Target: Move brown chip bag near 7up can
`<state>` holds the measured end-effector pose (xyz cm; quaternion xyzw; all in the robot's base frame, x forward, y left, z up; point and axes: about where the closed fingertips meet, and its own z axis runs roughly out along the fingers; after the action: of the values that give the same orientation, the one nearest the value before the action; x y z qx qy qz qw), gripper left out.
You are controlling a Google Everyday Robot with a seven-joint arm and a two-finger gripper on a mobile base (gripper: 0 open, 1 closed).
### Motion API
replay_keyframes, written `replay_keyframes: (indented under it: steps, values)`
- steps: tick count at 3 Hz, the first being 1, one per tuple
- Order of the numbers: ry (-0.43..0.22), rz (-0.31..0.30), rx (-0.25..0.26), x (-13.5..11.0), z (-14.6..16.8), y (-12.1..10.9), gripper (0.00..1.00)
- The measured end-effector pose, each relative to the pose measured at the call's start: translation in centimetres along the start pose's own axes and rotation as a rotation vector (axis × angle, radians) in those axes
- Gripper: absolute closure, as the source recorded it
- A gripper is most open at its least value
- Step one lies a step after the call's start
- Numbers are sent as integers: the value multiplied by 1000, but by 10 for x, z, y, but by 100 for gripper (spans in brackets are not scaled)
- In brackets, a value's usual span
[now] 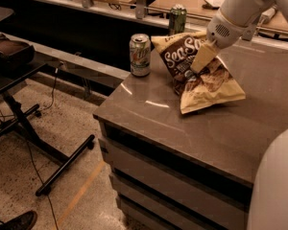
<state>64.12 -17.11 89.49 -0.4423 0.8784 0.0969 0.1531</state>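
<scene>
Brown chip bag (212,84) sits under the claw (196,69), near the 7up can (140,55).

Tool (196,70) grips brown chip bag (212,87) mid, nr 7up can (140,54).

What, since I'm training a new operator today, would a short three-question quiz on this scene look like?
1. Fill in: the 7up can and the green can both stand ___.
2. The hand is: A at the bag, B at the 7up can, C at the green can.
3. True or false: the bag is smaller than either can.
Key: 1 upright; 2 A; 3 false.
</scene>
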Motion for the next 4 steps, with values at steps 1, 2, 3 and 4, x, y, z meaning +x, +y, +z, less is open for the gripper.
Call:
replay_keyframes:
  steps: [1, 2, 3, 4]
  values:
    - [66, 34, 32, -9, 13, -2, 100]
    - [60, 32, 33, -12, 16, -2, 82]
    - [56, 31, 34, -14, 21, -4, 49]
    - [54, 31, 34, -15, 23, -5, 28]
